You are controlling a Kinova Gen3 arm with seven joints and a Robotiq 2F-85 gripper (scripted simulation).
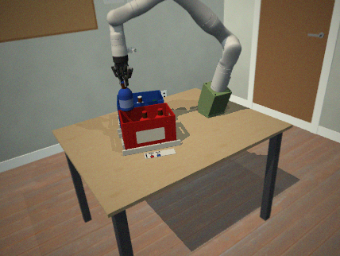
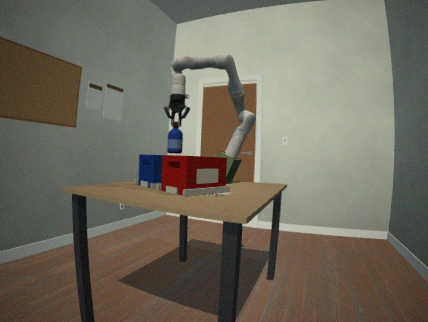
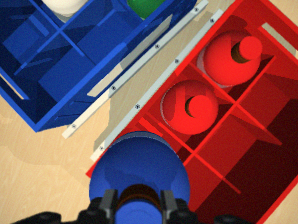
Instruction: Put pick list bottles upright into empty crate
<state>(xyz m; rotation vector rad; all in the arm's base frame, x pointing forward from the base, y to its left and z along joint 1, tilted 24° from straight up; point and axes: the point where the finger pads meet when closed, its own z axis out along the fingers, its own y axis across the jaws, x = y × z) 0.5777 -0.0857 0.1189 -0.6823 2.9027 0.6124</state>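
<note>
My gripper [image 1: 124, 82] [image 2: 177, 119] [image 3: 138, 206] is shut on the neck of a blue-labelled bottle [image 1: 125, 99] [image 2: 174, 140] [image 3: 140, 170] and holds it upright in the air. The bottle hangs over the corner of the red crate [image 1: 148, 137] [image 2: 192, 172] [image 3: 212, 150] nearest the blue crate [image 1: 152, 95] [image 2: 150, 167] [image 3: 65, 70]. Two red bottles [image 1: 144, 115] [image 1: 160, 112] [image 3: 192, 105] [image 3: 234, 55] stand in the red crate. A white bottle [image 3: 62, 4] and a green bottle [image 3: 145, 6] stand in the blue crate. The pick list [image 1: 160, 153] [image 2: 217, 194] lies in front of the red crate.
The arm's green base block [image 1: 214, 99] [image 2: 230, 167] stands at the back right of the table [image 1: 222, 135] [image 2: 150, 192]. Pale guide rails [image 3: 150, 55] run along the crates' sides. The crates stand close together with a narrow gap between them.
</note>
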